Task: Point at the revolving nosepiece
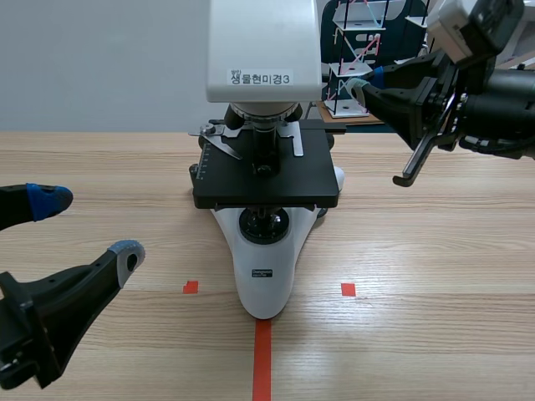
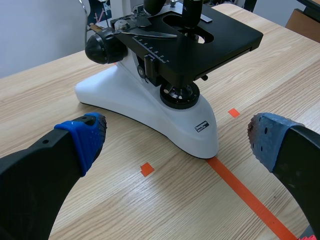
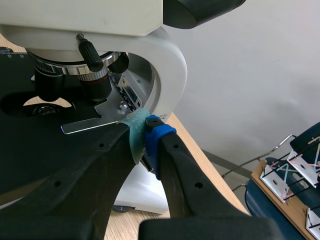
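Note:
A white microscope point(image 1: 263, 276) stands mid-table with a black stage point(image 1: 276, 171). Its revolving nosepiece point(image 1: 262, 113) sits under the white head, carrying black objectives point(image 3: 92, 75) that also show in the right wrist view. My right gripper point(image 1: 366, 88) is raised at the right of the microscope's head, shut on nothing, its pads point(image 3: 150, 135) pressed together and aimed at the arm just behind the nosepiece point(image 3: 57, 67). My left gripper point(image 1: 88, 227) hangs open low at the front left, short of the microscope base point(image 2: 150, 107), with nothing between its fingers point(image 2: 82, 137).
A rack of white plates on black rods stands behind the table at the back right, also seen as a rack point(image 3: 295, 175) in the right wrist view. Metal stage clips point(image 1: 219, 138) stick out over the stage. Bare wood lies on either side of the microscope.

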